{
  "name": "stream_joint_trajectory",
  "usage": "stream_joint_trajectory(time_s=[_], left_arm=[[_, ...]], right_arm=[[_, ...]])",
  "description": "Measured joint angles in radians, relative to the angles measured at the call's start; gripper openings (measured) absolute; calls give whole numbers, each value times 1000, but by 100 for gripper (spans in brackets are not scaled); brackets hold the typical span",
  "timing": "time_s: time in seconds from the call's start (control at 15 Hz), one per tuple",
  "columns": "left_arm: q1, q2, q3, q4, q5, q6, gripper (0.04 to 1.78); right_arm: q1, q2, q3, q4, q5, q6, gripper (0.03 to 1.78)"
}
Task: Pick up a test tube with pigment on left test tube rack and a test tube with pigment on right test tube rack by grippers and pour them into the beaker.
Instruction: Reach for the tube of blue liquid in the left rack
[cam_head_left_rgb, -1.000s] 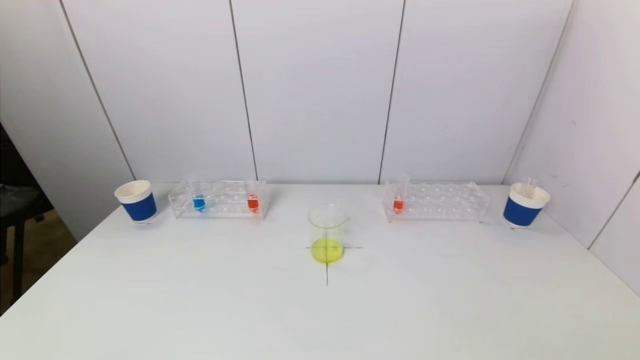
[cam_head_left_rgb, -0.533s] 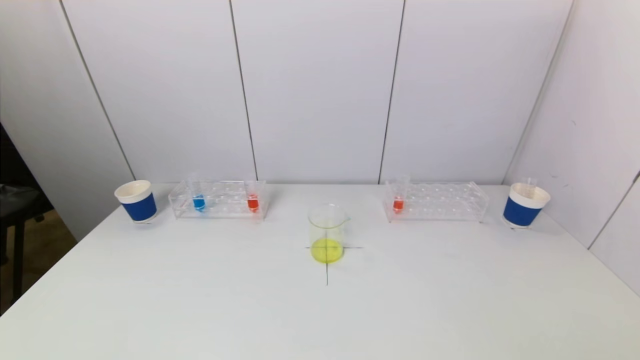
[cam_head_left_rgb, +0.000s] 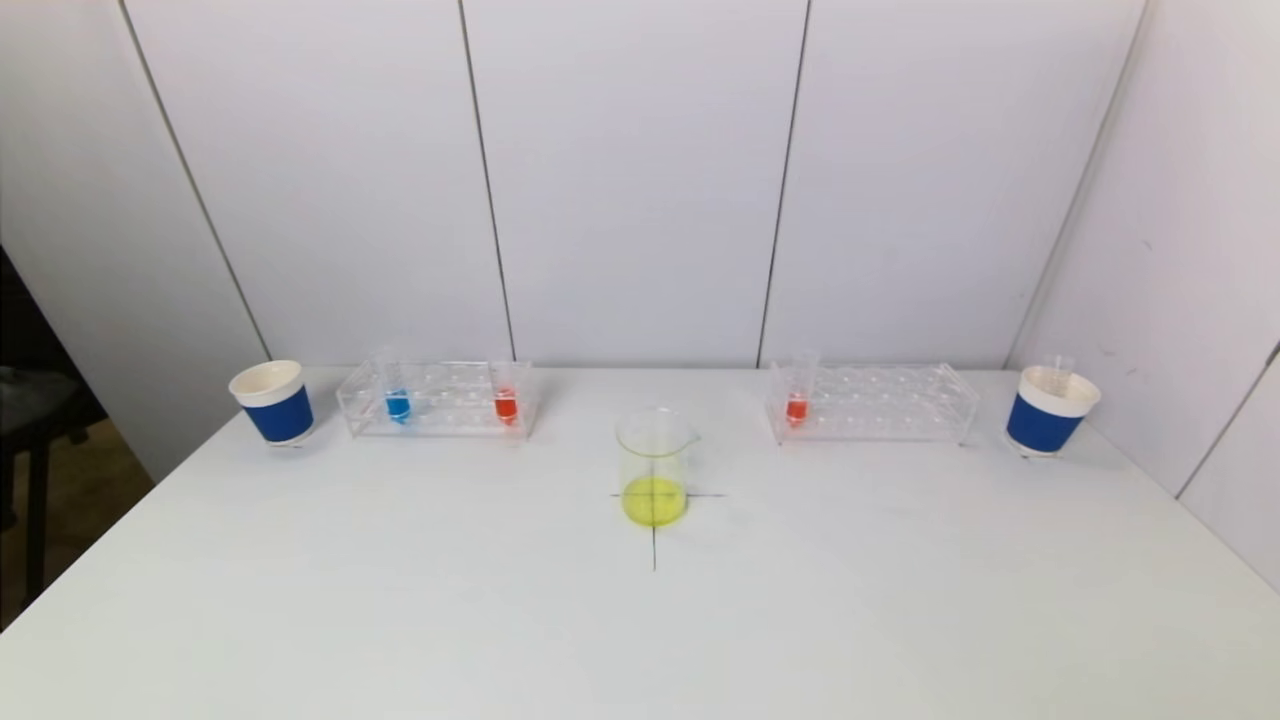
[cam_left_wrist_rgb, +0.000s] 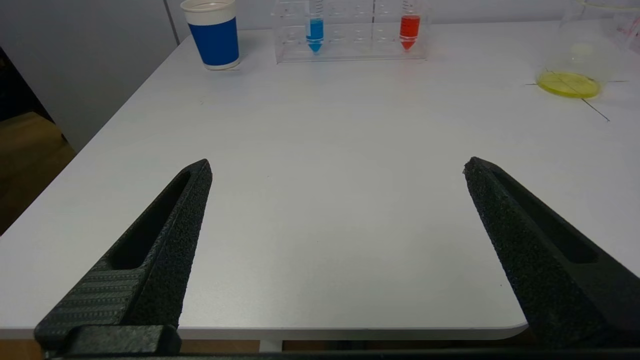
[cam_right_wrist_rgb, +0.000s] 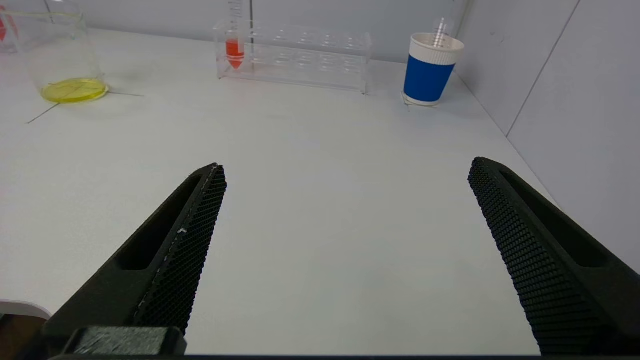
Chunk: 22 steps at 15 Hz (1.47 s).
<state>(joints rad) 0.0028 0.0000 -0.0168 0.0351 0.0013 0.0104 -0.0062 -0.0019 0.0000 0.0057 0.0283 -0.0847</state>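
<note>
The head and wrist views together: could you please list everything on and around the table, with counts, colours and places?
Table: one, white, with a black cross mark under the beaker.
Beaker: one, clear, yellow liquid at the bottom, table centre.
Left rack: one, clear, far left.
Right rack: one, clear, far right.
Blue tube: one, left end of left rack.
Red tubes: two, one at the right end of left rack, one at the left end of right rack.
Cups: two, blue with white rim, one left of left rack, one right of right rack with an empty tube inside.
Left gripper: black fingers open, over the near edge.
Right gripper: black fingers open, over the near edge.

Left gripper (cam_left_wrist_rgb: 337, 167) fingers (cam_left_wrist_rgb: 165, 240) spread above table (cam_left_wrist_rgb: 325, 200)
</note>
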Motion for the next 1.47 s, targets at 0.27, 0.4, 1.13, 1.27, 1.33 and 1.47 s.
stream_joint_trajectory(time_s=[0.27,0.4,1.13,1.27,1.33,1.47], left_arm=[[0,0,0,0,1,1,176],[0,0,-29,9,2,4,176],[-2,448,-641,22,-77,44,176],[-2,609,-703,-59,-77,44,176],[-2,678,-725,-101,-77,44,176],[-1,827,-765,-195,-75,43,176]], right_arm=[[0,0,0,0,0,0,176],[0,0,0,0,0,0,176],[0,0,0,0,0,0,176],[0,0,0,0,0,0,176],[0,0,0,0,0,0,176],[0,0,0,0,0,0,176]])
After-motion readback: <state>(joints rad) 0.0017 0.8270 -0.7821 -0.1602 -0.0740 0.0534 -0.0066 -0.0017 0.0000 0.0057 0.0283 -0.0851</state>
